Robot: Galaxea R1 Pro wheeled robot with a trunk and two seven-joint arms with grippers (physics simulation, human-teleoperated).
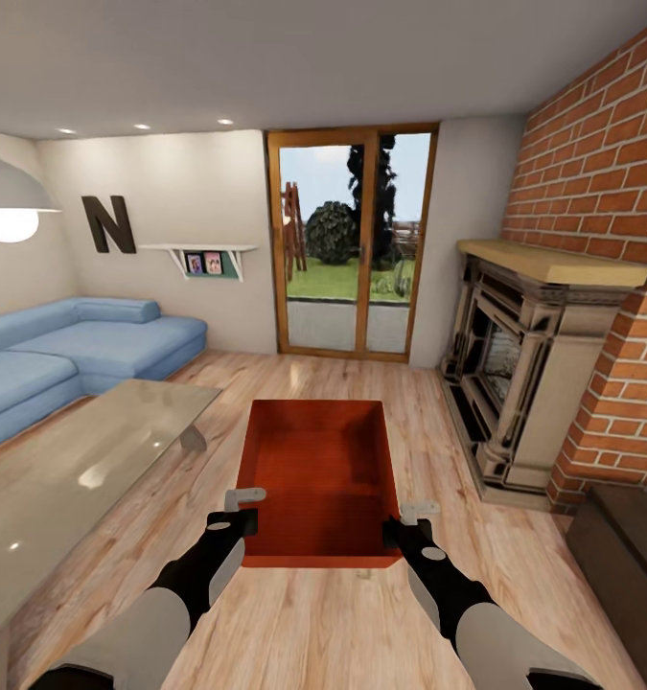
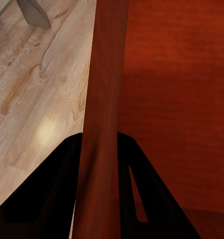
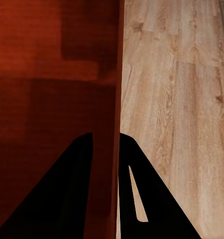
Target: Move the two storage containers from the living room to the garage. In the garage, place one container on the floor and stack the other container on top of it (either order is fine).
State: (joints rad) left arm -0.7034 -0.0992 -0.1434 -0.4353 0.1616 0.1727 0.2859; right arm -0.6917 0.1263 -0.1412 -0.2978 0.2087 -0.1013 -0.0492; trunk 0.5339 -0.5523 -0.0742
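An orange-red rectangular open-top storage container (image 1: pixel 318 479) is held above the light wood plank floor (image 1: pixel 361 632) of the living room, in front of the robot. The left end effector (image 1: pixel 233 522) is clamped on its left wall, one finger (image 2: pixel 52 199) outside and one inside; the right end effector (image 1: pixel 406 530) grips the right wall likewise. A glass-topped bench (image 1: pixel 64 470) stands to the left, a blue sofa (image 1: pixel 83 345) beyond it, a red brick fireplace (image 1: pixel 553 355) to the right, glazed wooden doors (image 1: pixel 352 244) ahead.
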